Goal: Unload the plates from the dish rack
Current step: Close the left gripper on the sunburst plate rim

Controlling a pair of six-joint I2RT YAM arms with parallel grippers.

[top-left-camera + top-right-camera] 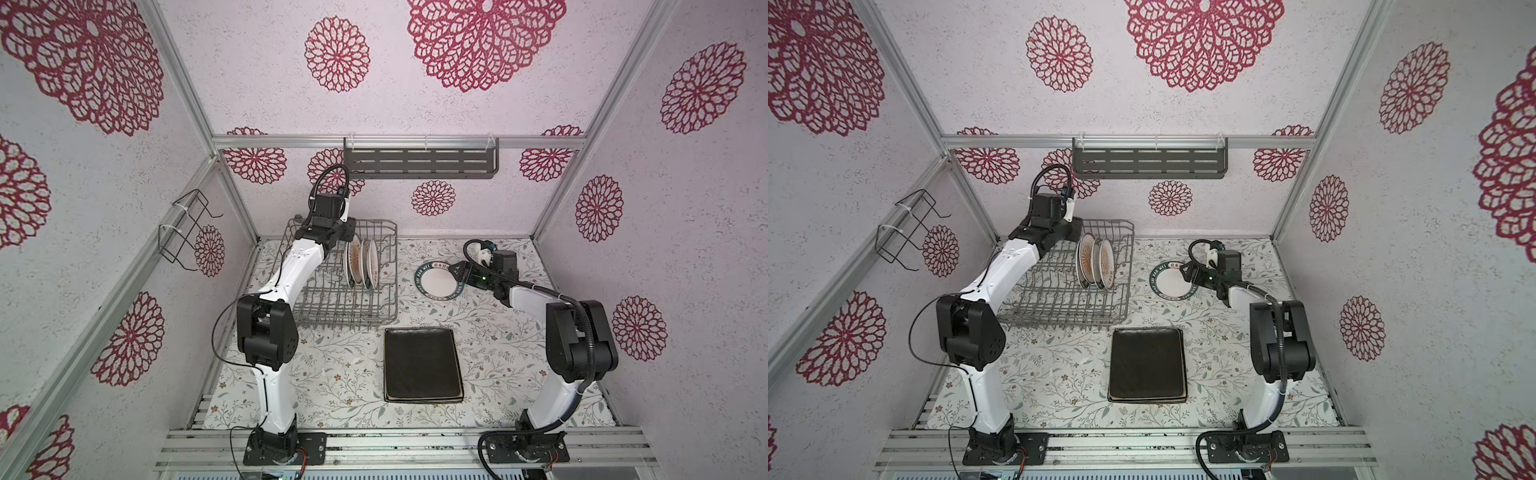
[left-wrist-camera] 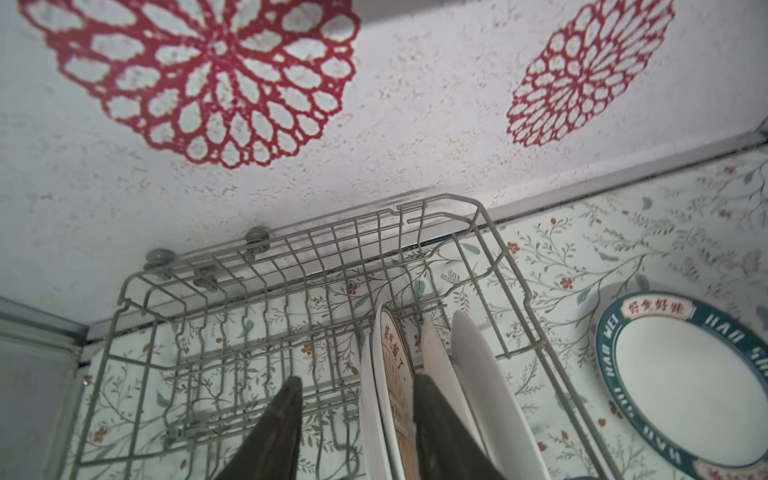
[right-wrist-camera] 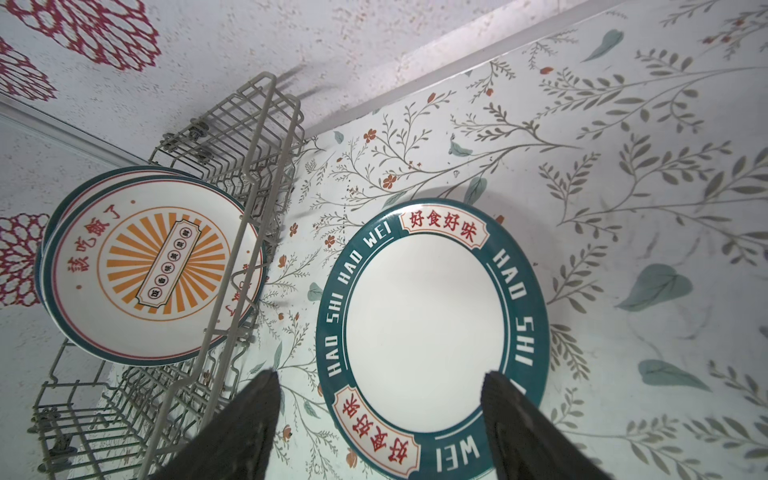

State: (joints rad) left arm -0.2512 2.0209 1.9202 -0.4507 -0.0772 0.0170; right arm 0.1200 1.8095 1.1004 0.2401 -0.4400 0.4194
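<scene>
Straddles upright plates (image 2: 390, 374) in dish rack (image 2: 332, 245) with left gripper (image 2: 357, 380) unclenched, lower rims cut off; hovers right gripper (image 3: 380, 374), released, over flat plate (image 3: 428, 332).

Bright even light; soft shadows; wrist views blurred, edges warped.

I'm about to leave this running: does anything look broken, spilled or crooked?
Nothing stands out. The round plates stand upright in the rack, one plate lies flat on the table beside it, and the rectangular stack sits roughly square near the front. No chips or spills show.
</scene>
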